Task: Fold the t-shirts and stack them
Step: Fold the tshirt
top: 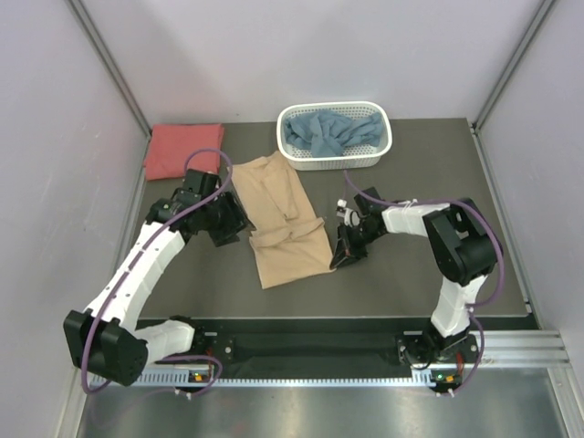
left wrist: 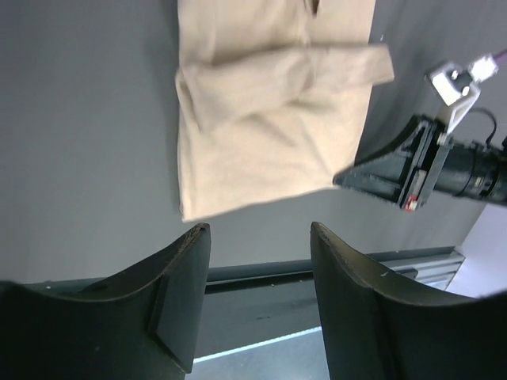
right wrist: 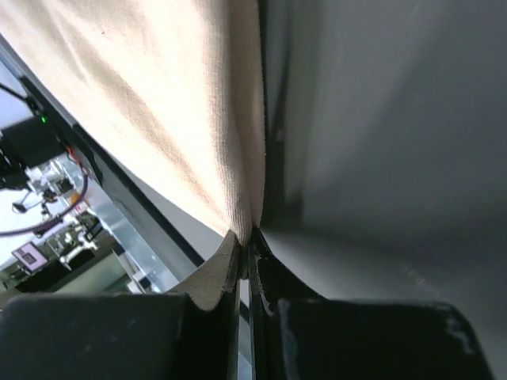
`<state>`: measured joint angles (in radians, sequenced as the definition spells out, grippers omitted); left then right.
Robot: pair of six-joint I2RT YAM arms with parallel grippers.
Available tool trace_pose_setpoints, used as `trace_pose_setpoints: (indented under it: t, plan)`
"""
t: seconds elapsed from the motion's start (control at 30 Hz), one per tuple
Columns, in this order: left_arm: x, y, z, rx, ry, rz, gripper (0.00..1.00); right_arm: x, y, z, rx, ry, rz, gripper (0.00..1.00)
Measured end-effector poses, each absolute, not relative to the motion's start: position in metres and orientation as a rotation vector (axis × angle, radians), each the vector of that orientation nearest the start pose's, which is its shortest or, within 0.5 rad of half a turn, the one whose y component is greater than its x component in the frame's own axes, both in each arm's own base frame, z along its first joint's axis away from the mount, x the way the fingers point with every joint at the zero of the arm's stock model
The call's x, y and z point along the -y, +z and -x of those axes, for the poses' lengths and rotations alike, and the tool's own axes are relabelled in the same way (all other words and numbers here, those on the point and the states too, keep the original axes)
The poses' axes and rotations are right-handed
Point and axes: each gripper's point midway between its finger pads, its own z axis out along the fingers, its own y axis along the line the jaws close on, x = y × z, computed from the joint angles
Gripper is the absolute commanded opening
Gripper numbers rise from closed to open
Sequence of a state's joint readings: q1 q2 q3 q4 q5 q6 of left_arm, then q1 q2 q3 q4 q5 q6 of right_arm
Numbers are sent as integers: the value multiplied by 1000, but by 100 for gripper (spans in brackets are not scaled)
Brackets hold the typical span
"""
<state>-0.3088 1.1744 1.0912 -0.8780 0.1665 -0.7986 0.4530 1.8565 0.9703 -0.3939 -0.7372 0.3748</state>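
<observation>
The tan t-shirt (top: 285,222) lies partly folded in the middle of the dark table; it also shows in the left wrist view (left wrist: 269,111) and the right wrist view (right wrist: 158,103). My right gripper (top: 344,258) is shut on the shirt's near right edge, cloth pinched between the fingertips (right wrist: 247,247). My left gripper (top: 230,233) is open and empty, just left of the shirt, fingers (left wrist: 186,293) apart. The coral-red t-shirt (top: 182,151) lies folded at the back left. The dusty blue t-shirt (top: 330,132) is bunched in the white basket (top: 334,162).
The basket stands at the back centre-right. Grey side walls close in the table on both sides. A black rail (top: 319,347) runs along the near edge by the arm bases.
</observation>
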Motion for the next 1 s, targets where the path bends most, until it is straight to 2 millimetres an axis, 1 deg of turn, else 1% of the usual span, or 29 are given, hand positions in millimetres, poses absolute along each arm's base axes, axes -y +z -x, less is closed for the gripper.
trace_pose_setpoints:
  t: [0.07, 0.2, 0.3, 0.37, 0.43, 0.5, 0.53, 0.57, 0.63, 0.67, 0.7, 0.77, 0.83, 0.9, 1.0]
  plan:
    - [138, 184, -253, -2571, -614, 569, 58, -250, 20, -212, -2939, 1215, 296, 0]
    - [134, 186, -254, -2567, -605, 565, 58, -239, 22, -178, -2971, 1220, 324, 0]
    - [133, 185, -253, -2573, -599, 561, 58, -231, 24, -144, -3000, 1219, 356, 0]
    - [133, 184, -253, -2575, -598, 557, 58, -225, 23, -118, -3024, 1218, 383, 0]
    - [133, 180, -250, -2590, -599, 554, 58, -221, 23, -97, -3047, 1216, 403, 0]
    - [134, 173, -245, -2614, -606, 549, 59, -218, 22, -83, -3062, 1214, 411, 0]
    - [134, 169, -242, -2630, -608, 545, 59, -216, 23, -80, -3066, 1206, 407, 1]
    - [135, 167, -240, -2642, -615, 538, 60, -215, 23, -79, -3067, 1196, 404, 11]
    - [138, 160, -236, -2673, -633, 520, 60, -215, 25, -84, -3057, 1157, 401, 24]
    - [140, 156, -233, -2694, -642, 513, 60, -215, 27, -88, -3054, 1136, 403, 35]
    - [141, 152, -230, -2713, -646, 508, 60, -216, 30, -93, -3042, 1113, 408, 39]
    - [142, 141, -222, -2755, -656, 500, 59, -219, 37, -107, -3008, 1077, 424, 44]
    - [145, 132, -212, -2796, -672, 492, 56, -225, 48, -125, -2951, 1035, 449, 46]
    - [150, 125, -202, -2831, -686, 472, 55, -230, 60, -143, -2896, 990, 475, 47]
    - [163, 120, -187, -2876, -693, 382, 57, -238, 76, -168, -2812, 943, 513, 51]
